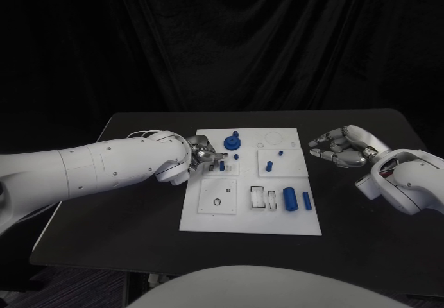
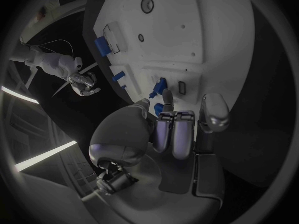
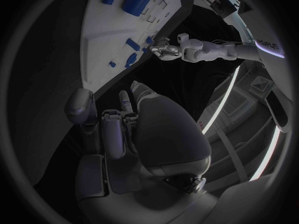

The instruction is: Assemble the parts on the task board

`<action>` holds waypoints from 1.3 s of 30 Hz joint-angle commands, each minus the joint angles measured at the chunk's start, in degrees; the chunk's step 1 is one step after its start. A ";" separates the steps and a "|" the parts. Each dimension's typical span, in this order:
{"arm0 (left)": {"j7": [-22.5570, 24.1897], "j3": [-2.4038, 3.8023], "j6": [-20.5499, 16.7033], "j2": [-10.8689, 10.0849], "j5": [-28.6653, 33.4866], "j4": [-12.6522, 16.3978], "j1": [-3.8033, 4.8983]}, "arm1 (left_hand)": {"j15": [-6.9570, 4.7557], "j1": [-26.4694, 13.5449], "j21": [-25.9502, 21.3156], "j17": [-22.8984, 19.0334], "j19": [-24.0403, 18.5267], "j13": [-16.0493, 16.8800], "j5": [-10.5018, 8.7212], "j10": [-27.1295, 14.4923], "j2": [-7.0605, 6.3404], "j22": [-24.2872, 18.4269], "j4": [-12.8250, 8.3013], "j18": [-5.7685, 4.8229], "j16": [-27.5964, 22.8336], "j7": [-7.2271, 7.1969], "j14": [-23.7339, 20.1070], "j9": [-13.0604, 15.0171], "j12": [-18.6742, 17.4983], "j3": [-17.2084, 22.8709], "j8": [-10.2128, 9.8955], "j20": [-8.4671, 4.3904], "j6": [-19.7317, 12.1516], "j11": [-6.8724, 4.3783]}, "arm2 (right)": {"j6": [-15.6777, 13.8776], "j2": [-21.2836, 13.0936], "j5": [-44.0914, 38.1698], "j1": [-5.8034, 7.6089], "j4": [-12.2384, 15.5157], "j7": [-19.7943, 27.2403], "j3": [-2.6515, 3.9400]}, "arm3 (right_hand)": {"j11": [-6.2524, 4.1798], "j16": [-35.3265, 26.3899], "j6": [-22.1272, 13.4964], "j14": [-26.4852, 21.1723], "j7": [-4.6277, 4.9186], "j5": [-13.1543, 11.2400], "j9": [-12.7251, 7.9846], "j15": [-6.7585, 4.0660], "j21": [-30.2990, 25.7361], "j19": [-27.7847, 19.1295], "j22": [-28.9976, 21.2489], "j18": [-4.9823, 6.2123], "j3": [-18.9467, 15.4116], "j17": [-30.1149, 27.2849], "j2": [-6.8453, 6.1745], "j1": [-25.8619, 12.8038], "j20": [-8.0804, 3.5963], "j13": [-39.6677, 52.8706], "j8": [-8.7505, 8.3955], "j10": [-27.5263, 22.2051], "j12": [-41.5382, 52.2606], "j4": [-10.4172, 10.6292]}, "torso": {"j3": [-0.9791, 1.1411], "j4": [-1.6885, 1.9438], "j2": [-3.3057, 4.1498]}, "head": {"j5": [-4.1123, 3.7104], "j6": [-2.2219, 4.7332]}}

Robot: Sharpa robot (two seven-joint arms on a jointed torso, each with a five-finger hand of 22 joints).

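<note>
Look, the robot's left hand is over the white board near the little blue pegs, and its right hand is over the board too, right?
Not quite. The left hand is over the white plastic task board by the small blue pegs, but the right hand is not over the board. The head view shows it beside the board's right edge, above the black table.

The task board (image 1: 249, 215) is white, lying on a black bench (image 1: 120, 218). The parts (image 1: 289, 199) on the board are blue. Both arms are white; the left hand (image 1: 205, 153) and right hand (image 1: 337, 146) are silver.
</note>
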 commanded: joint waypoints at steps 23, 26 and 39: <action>-14.42 0.05 29.45 4.14 0.46 -4.02 15.06 | -0.55 5.99 4.42 15.09 4.19 15.09 0.10 5.97 -0.43 5.55 -4.75 -0.59 2.85 -0.94 6.05 0.12 1.30 1.77 -0.29 -0.55 2.58 -0.69 | -0.18 0.81 0.13 -0.08 -0.11 -1.09 0.05 | 0.26 -0.22 0.29 2.92 0.18 0.45 -0.09 0.49 -0.10 -0.36 7.11 0.21 -0.12 7.47 0.14 -0.68 -0.13 11.02 0.39 1.75 -0.27 0.67 | 0.11 -0.08 -0.10 | -0.04 0.01; -15.08 0.05 33.50 6.19 1.87 -6.64 15.35 | -0.66 5.99 4.39 15.09 4.17 15.09 -0.22 5.97 -0.28 5.59 -5.00 -0.57 2.85 -1.11 6.05 -0.08 1.30 1.98 -0.43 -0.64 3.41 -0.83 | -0.27 0.96 0.14 -0.08 -0.05 -0.81 0.05 | 0.26 -0.22 0.29 2.92 0.18 0.45 -0.09 0.49 -0.10 -0.36 7.11 0.21 -0.12 7.47 0.14 -0.68 -0.13 11.02 0.39 1.75 -0.27 0.67 | 0.18 -0.06 -0.14 | -0.09 0.01; -16.09 0.05 40.27 13.13 2.95 -16.52 13.14 | -0.51 4.19 2.47 14.43 2.74 15.09 -3.06 5.97 0.09 4.12 -4.43 -0.06 2.53 -0.82 5.86 -2.55 1.30 1.69 -3.20 -0.60 4.59 -0.62 | -1.02 1.08 0.39 -0.09 0.76 1.27 0.06 | 0.14 0.04 0.56 3.12 0.03 0.99 -0.11 0.41 0.51 -0.03 7.28 0.10 -0.04 7.91 0.19 -0.67 -0.16 11.39 0.58 2.14 -0.08 0.70 | -0.04 -0.38 0.21 | 0.05 0.01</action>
